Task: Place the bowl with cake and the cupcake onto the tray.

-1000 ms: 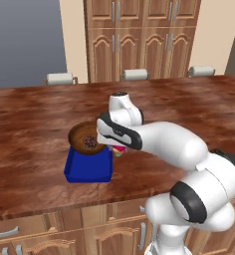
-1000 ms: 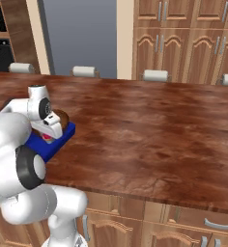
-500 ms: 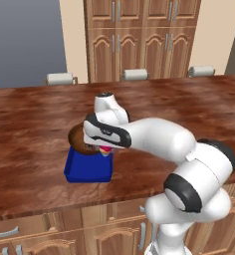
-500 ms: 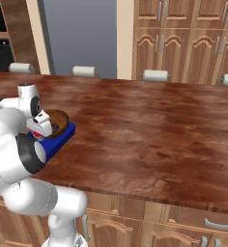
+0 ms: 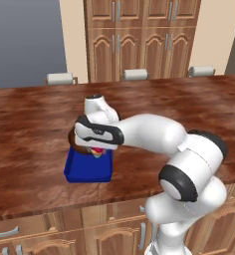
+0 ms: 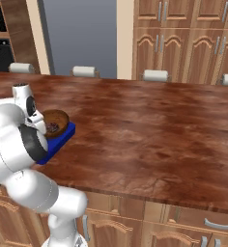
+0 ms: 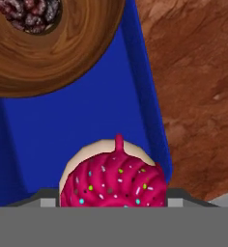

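1. Left base view — the gripper (image 5: 95, 148) hangs low over the tray (image 5: 84, 169), which lies on the counter (image 5: 35, 124) at about 8 o'clock from the arm's elbow; the bowl with cake (image 5: 75, 145) peeks out at the tray's 12 o'clock end, mostly hidden by the hand; a spot of pink, the cupcake (image 5: 96, 150), shows just under the hand.

2. Right base view — the bowl sits on the far end of the tray, its rim reaching past the tray's edge; so, by my judgement, the bowl part is done.

3. Hand view — the cupcake sits between the finger tips at 6 o'clock, over the blue floor; the bowl is at 11 o'clock, apart from it; the jaws look clamped on the cupcake, though it does not seem to rest on the tray yet — what seems left is to lower it to the tray, release it and withdraw.
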